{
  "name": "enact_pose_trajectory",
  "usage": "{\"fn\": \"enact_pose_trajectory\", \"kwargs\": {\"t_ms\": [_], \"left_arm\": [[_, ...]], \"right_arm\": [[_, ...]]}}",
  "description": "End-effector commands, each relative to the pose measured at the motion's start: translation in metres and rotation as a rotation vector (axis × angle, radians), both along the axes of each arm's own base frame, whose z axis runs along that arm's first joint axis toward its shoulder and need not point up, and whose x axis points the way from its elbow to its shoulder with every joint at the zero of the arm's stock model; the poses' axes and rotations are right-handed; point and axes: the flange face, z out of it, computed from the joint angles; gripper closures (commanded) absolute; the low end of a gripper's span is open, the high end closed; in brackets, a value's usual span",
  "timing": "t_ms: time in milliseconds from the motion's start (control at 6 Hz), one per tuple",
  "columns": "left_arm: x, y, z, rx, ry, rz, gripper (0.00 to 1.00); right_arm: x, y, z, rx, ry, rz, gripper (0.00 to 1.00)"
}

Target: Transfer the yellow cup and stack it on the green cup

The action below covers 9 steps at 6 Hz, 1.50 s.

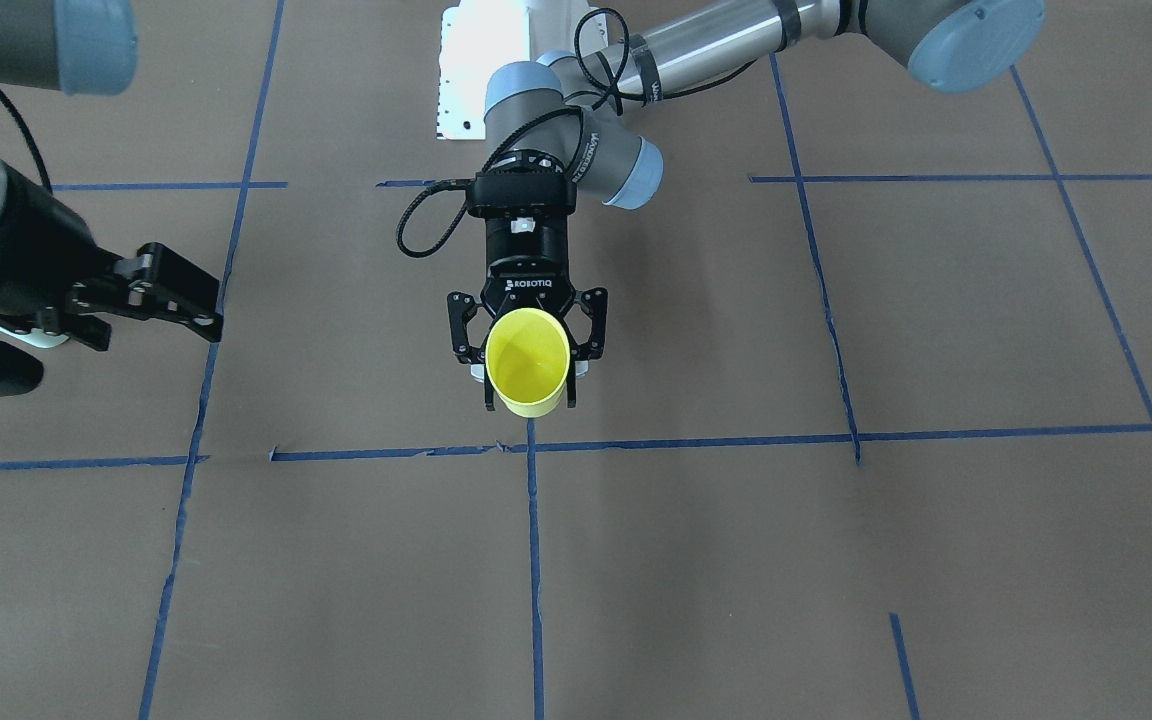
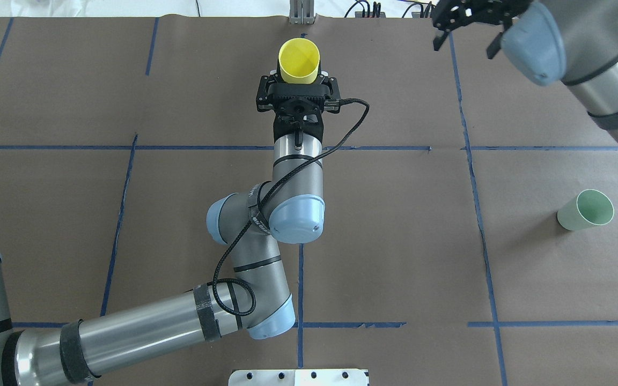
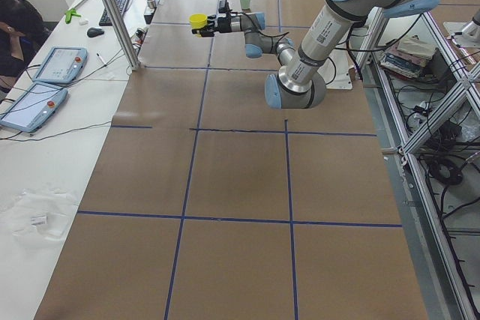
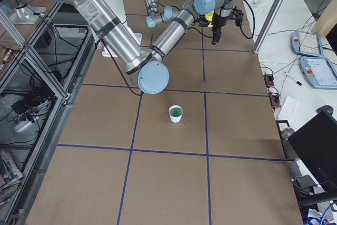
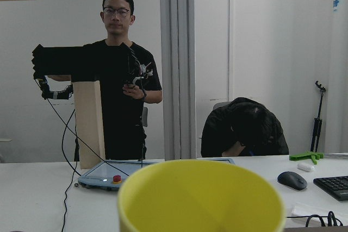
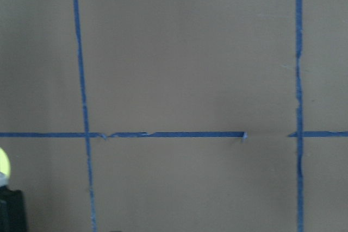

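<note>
My left gripper (image 1: 530, 395) is shut on the yellow cup (image 1: 528, 362), gripping its sides and holding it upright with its mouth up, above the table near the far middle. The yellow cup also shows in the overhead view (image 2: 299, 61) and fills the bottom of the left wrist view (image 5: 201, 196). The green cup (image 2: 586, 210) stands upright on the table on my right side, also in the exterior right view (image 4: 176, 113). My right gripper (image 2: 464, 43) is open and empty, high over the far right of the table, well away from both cups.
Brown paper with a blue tape grid (image 2: 300, 147) covers the table. Past the far edge stand a metal post (image 3: 112, 13), tablets (image 3: 34, 95), a keyboard and two operators (image 5: 122, 80). The white base plate (image 2: 298, 377) sits at the near edge.
</note>
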Motion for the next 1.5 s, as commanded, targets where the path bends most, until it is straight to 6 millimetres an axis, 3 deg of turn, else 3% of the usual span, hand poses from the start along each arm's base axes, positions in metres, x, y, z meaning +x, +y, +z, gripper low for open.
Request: {"fn": "enact_pose_trajectory", "kwargs": {"t_ms": [0,333,667,1333], "left_arm": [[0.003,0.003,0.003,-0.004,-0.010,0.006,0.61],[0.006,0.002,0.008,-0.008,-0.020,0.007,0.61],[0.007,0.001,0.008,-0.008,-0.020,0.010,0.61],[0.006,0.002,0.007,-0.008,-0.018,0.015,0.61]], "right_arm": [[-0.061,-0.021,-0.094,-0.079,0.008,0.025,0.00],[-0.124,-0.013,-0.131,-0.024,0.088,0.002,0.01],[-0.155,0.002,-0.123,0.014,0.129,-0.025,0.02],[-0.178,0.002,-0.115,0.097,0.115,-0.025,0.15]]}}
